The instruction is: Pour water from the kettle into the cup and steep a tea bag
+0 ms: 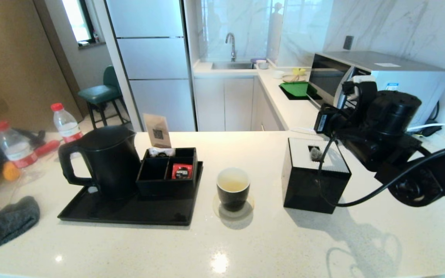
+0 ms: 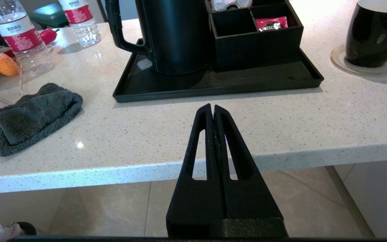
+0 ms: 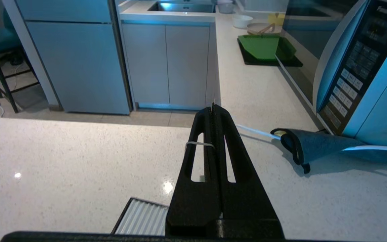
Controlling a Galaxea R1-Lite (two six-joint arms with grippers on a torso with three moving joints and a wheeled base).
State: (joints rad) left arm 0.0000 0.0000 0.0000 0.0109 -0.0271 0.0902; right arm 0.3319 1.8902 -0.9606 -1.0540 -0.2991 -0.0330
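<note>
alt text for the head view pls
The right claw hangs shut above a black box, a small tea bag dangling below it. Left of the box a cup holds pale water, beside a black kettle on a tray.

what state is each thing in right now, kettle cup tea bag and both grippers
kettle: upright on the tray, lid shut
cup: upright on its coaster, pale liquid inside
tea bag: hanging above the black box, outside the cup
right gripper: shut on the tea bag string
left gripper: shut, empty, by the counter edge
</note>
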